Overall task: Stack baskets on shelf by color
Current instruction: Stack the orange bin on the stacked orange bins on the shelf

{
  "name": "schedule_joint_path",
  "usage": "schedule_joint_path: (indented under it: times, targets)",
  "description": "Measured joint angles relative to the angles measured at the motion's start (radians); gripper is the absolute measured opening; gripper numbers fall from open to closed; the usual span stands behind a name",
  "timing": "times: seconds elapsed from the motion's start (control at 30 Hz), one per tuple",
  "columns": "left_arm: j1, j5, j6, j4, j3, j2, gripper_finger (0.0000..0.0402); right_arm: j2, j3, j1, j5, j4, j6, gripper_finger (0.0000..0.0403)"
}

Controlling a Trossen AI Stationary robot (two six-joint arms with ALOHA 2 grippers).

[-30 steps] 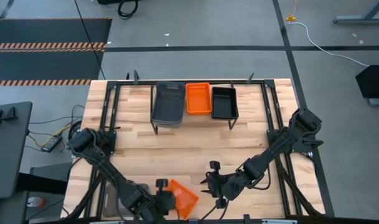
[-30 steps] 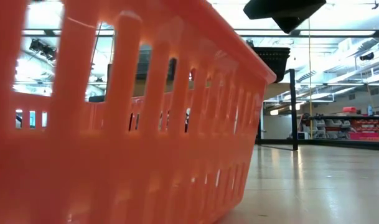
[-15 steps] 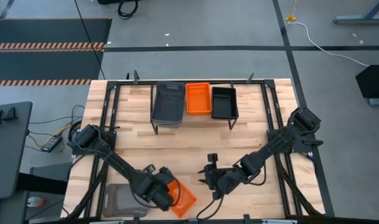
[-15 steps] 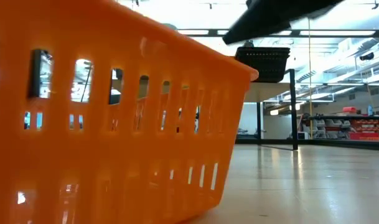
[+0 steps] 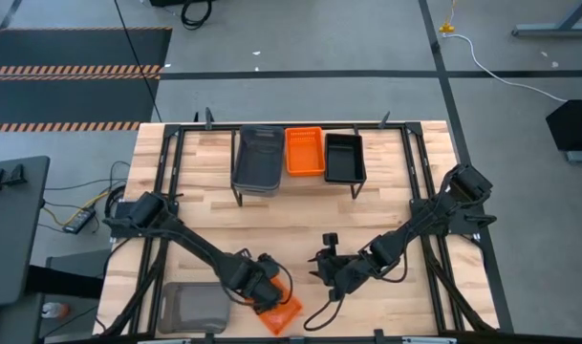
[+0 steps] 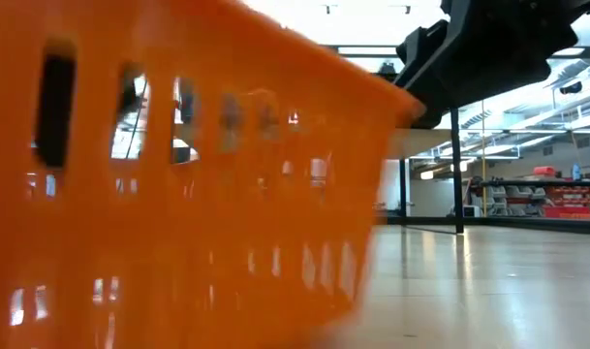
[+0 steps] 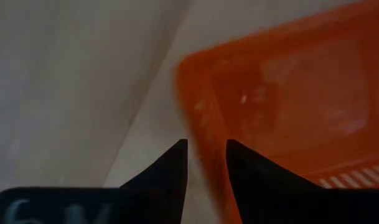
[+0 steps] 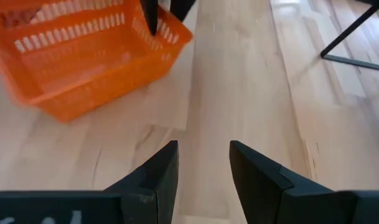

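Lower left of the high view: a grey basket sits on the worktop. Just right of it, the left gripper has its fingers open at the wall of an orange basket, which is tilted. Looks light, thin and a bit flexy, so gripping the rim makes sense. Further right, the right gripper hovers with fingers apart, holding nothing. Top centre, the shelf already carries grey, orange and black baskets.
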Motion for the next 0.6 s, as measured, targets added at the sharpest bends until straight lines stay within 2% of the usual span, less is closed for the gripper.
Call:
schedule_joint_path:
  times: [0.07,0.23,0.33,0.47,0.6]
  targets:
    - [0.016,0.022,0.049,-0.003,0.0,0.025,0.0117,-0.001,0.0,0.0,0.0,0.019,0.0,0.015]
    - [0.064,0.001,0.186,-0.009,0.0,0.04,0.0114,-0.002,0.0,0.0,0.0,0.028,-0.008,0.015]
    - [0.089,-0.033,0.262,-0.016,0.0,0.033,0.0085,-0.002,0.0,0.0,0.0,0.031,-0.008,0.015]
    - [0.13,-0.038,0.328,-0.024,0.002,0.013,0.0015,-0.002,0.0,0.0,0.0,0.031,-0.008,0.015]
    - [0.176,-0.095,0.395,-0.026,0.002,0.005,0.0018,-0.002,0.0,0.0,0.0,0.03,-0.003,0.015]
